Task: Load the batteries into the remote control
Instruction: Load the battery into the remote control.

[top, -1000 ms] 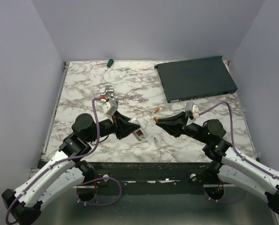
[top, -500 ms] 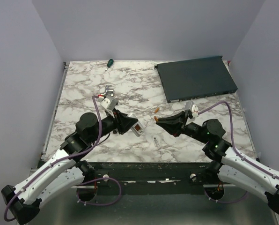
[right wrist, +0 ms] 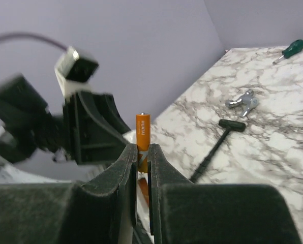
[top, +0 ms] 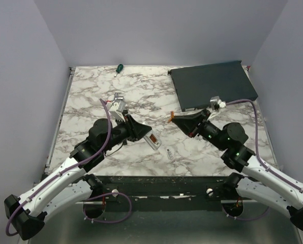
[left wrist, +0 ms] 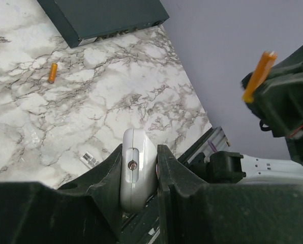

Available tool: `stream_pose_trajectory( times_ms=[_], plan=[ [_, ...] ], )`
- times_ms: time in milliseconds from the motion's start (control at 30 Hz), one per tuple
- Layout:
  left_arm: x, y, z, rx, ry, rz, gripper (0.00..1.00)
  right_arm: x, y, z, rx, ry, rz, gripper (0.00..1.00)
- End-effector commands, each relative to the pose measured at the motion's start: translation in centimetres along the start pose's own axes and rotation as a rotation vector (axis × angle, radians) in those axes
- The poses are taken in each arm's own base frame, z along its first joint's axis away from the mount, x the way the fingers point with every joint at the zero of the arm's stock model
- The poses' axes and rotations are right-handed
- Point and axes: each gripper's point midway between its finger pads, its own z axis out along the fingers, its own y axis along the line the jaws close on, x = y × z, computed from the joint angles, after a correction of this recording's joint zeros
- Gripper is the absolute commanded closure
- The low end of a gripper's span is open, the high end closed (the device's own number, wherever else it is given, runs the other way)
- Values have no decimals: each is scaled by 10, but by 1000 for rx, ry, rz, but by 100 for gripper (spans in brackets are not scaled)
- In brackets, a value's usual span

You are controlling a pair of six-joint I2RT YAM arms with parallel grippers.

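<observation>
Clamped tight, my left gripper (left wrist: 139,155) pinches the white remote control (left wrist: 138,175) end-on at the lower centre of my left wrist view. My right gripper (right wrist: 143,152) is closed on one orange battery (right wrist: 143,129), which stands upright mid-frame. A second battery (left wrist: 52,72) lies on the marble table (left wrist: 116,101) at upper left, just below the dark flat box (left wrist: 105,15).

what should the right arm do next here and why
Probably ease the right gripper toward the remote control: it pinches a battery, the left gripper clamps the remote control, and a gap separates the two.
</observation>
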Motion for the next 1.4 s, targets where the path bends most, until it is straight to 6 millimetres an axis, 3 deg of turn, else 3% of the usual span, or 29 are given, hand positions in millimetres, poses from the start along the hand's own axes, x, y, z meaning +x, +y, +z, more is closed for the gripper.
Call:
stream_pose_trajectory(
  times_ms=[0, 133, 300, 567, 633, 767, 833, 900, 1000, 1067, 1200, 1367],
  plan=[
    [-19, -11, -3, 5, -64, -20, 100, -53, -15, -1, 252, -166, 446, 99],
    [-22, -11, -4, 2, -77, -16, 100, -65, -28, -16, 357, -283, 714, 99],
    [-22, -12, -2, 6, -70, -19, 100, -64, -44, -38, 356, -460, 1066, 99],
    [-19, -13, 1, 16, -61, -36, 100, -60, -58, -57, 384, -544, 1137, 99],
    [-19, -11, 1, 7, -64, -38, 100, -61, -59, -58, 410, -532, 1057, 99],
    [-16, -6, 4, -17, -53, -72, 100, -59, -58, -43, 477, -367, 591, 99],
    [-14, -7, 6, -15, -43, -93, 100, -44, -53, -25, 435, -183, 273, 99],
    [-12, -7, 10, -14, -26, -112, 100, -21, -51, -11, 376, -20, 63, 98],
    [-7, -8, 16, -8, 3, -149, 100, 8, -52, 0, 296, 113, -80, 98],
    [-6, -10, 18, -3, 12, -174, 100, 21, -36, 5, 159, 164, -149, 99],
    [-3, -5, 23, -34, 13, -250, 100, 24, -11, 10, -14, 184, -220, 99],
    [-3, -2, 30, -43, 20, -315, 100, 25, -4, 14, -58, 222, -252, 99]
  ],
)
